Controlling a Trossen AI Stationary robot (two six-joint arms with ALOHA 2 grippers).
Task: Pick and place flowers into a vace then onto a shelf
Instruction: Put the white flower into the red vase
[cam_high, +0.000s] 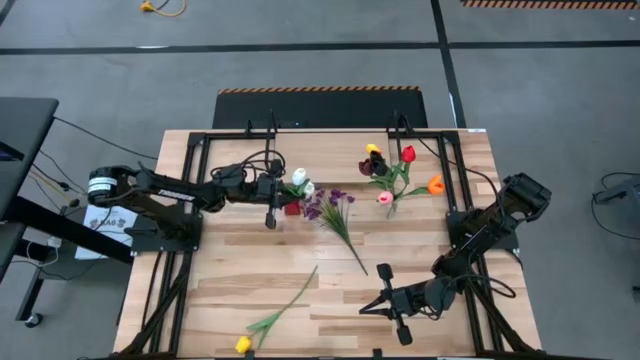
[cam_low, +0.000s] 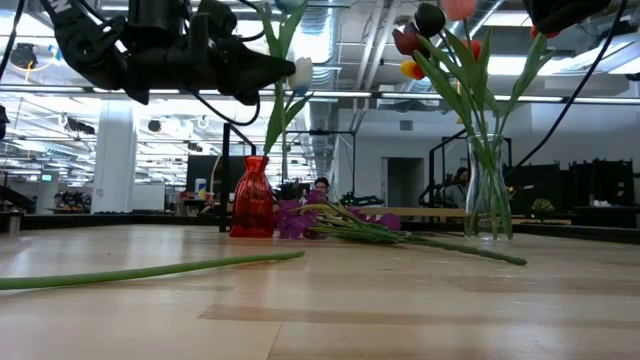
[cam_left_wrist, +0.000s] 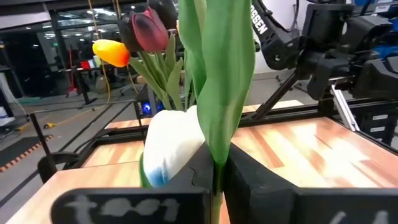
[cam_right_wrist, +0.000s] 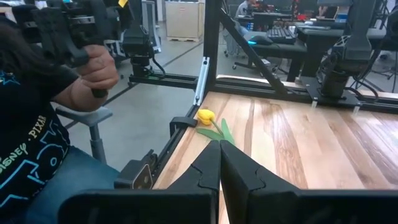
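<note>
My left gripper (cam_high: 284, 190) is at the table's far middle, pointing level toward the right edge, shut on a white tulip (cam_left_wrist: 171, 146) above a small red vase (cam_low: 252, 197). The tulip's lower stem reaches down to the vase's mouth. To the right, a glass vase (cam_low: 488, 190) holds several tulips. A purple sprig (cam_high: 330, 205) lies flat between the two vases. A yellow tulip (cam_high: 243, 344) lies on the near left of the table. My right gripper (cam_high: 362, 309) hovers shut and holding nothing at the near right, pointing at the yellow tulip. The shelf is out of view. My left gripper pinches the white tulip's green stem and leaf (cam_left_wrist: 217, 158) between its two fingers, right beside the white blossom. The fingers come in level from the table's left and lie across the stem. The stem stands upright, with its leaves rising above the fingers and its lower part (cam_low: 272, 125) running down to the red vase.
A black frame (cam_high: 200, 140) runs round the table's edges. Past the near left corner a person's hand (cam_right_wrist: 93, 74) holds a black device. Bare wood lies in the table's middle (cam_high: 300, 250), and the yellow tulip's long stem (cam_low: 150, 270) crosses the near left part.
</note>
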